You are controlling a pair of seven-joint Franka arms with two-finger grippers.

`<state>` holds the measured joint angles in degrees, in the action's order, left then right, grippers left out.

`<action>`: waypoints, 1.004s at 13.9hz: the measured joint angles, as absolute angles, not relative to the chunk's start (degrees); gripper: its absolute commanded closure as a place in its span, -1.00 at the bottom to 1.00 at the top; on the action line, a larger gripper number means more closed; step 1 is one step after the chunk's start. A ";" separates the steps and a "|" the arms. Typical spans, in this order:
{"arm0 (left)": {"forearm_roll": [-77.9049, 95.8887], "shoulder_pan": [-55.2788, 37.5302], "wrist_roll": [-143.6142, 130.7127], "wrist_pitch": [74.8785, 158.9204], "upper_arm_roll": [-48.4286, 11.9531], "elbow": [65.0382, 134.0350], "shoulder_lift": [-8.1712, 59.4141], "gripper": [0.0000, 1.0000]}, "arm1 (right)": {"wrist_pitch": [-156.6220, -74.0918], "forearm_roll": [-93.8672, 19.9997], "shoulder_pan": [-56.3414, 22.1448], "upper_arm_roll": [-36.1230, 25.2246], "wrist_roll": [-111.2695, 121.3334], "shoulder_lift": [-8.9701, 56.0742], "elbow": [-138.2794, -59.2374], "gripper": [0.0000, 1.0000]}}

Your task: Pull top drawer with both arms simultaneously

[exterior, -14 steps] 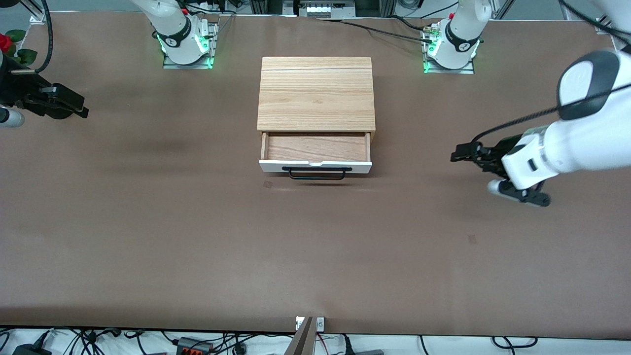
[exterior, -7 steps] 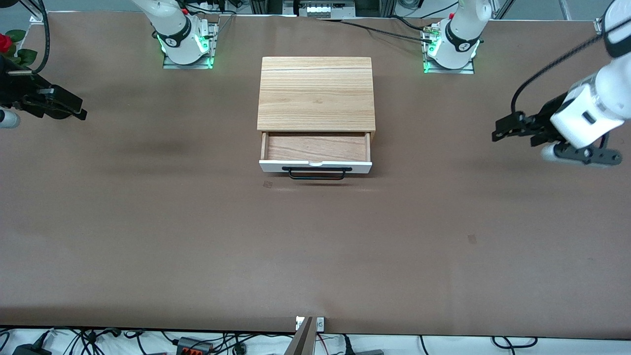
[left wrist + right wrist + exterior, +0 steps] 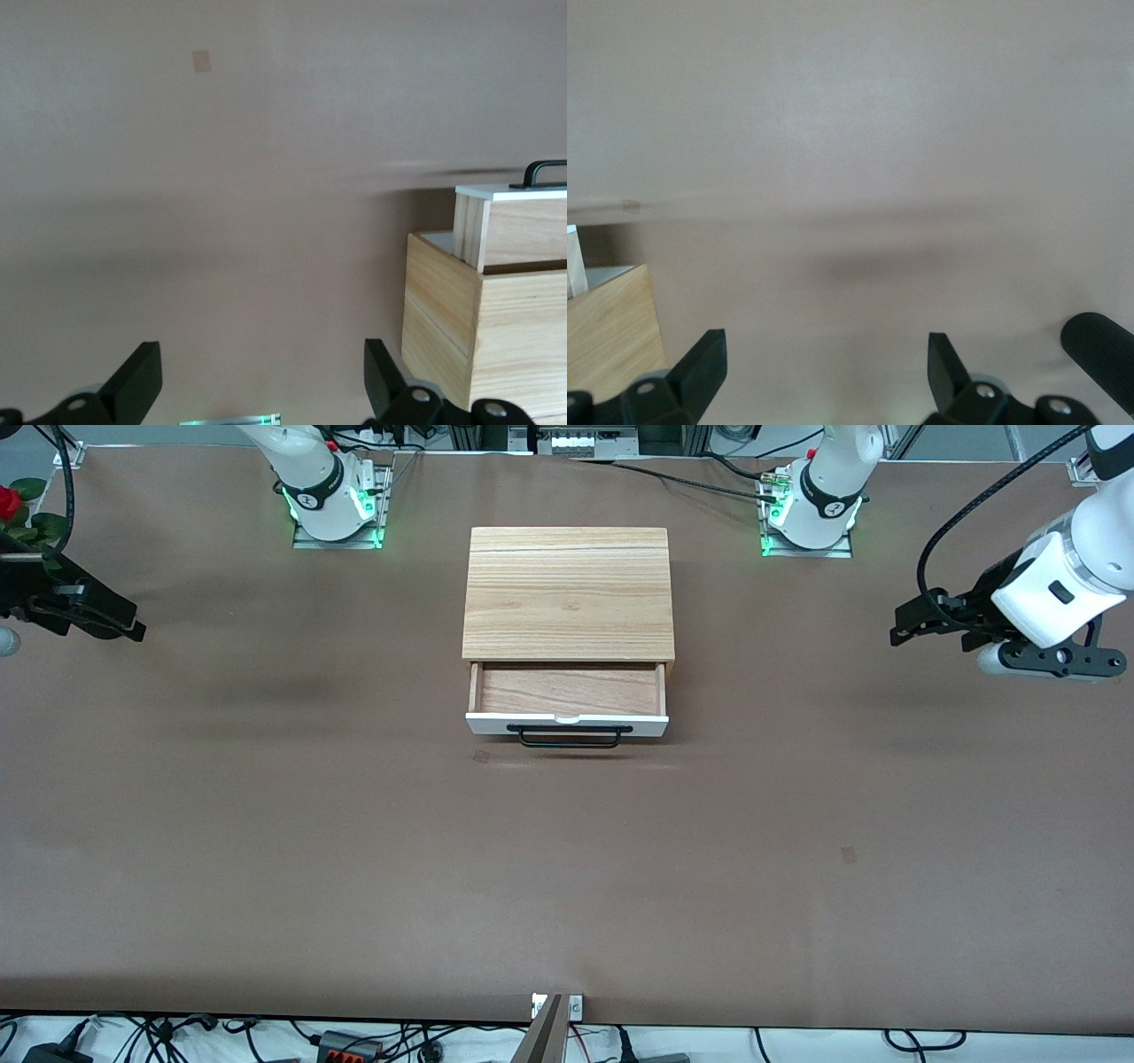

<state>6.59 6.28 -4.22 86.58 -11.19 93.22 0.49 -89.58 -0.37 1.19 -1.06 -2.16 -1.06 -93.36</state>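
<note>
The top drawer (image 3: 567,691) stands pulled out of the light wood cabinet (image 3: 568,591) toward the front camera, showing its light wood inside, white front panel and black bar handle (image 3: 569,737). It also shows in the left wrist view (image 3: 514,221). My left gripper (image 3: 905,628) is open and empty, up in the air over the table at the left arm's end, apart from the drawer; it also shows in the left wrist view (image 3: 263,385). My right gripper (image 3: 133,627) is open and empty over the table at the right arm's end; it also shows in the right wrist view (image 3: 828,376).
The brown table (image 3: 567,868) spreads round the cabinet. A red flower with green leaves (image 3: 18,500) sits at the right arm's end. Both arm bases (image 3: 332,505) stand along the table's edge by the robots. Cables lie along the edge nearest the front camera.
My left gripper has lifted and drawn away from the drawer toward the left arm's end of the table. My right gripper has barely moved. The drawer has not moved.
</note>
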 measured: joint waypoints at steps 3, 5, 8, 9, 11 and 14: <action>6.38 6.35 -5.61 86.06 -11.22 94.81 -1.04 -1.00 | -89.56 -0.38 1.29 -1.05 -2.20 -1.06 -93.36 -1.00; 5.21 6.35 -6.52 85.78 -11.47 94.95 -1.24 -1.00 | -89.55 -0.38 1.70 -1.06 -2.22 -1.06 -93.37 -1.00; 4.20 6.35 -6.77 85.78 -11.66 94.98 -1.23 -1.00 | -89.55 -0.42 2.13 -1.06 -2.22 -1.05 -93.42 -1.00; 4.19 6.35 -6.81 85.78 -11.67 94.99 -1.23 -1.00 | -89.55 -0.42 2.15 -1.06 -2.22 -1.05 -93.42 -1.00; 4.19 6.34 -6.87 85.78 -11.73 94.99 -1.23 -1.00 | -89.55 -0.43 2.14 -1.04 -2.22 -1.05 -93.43 -1.00; 4.19 6.32 -7.20 85.74 -12.01 94.99 -1.33 -1.00 | -89.55 -0.44 2.14 -1.03 -2.22 -1.05 -93.43 -1.00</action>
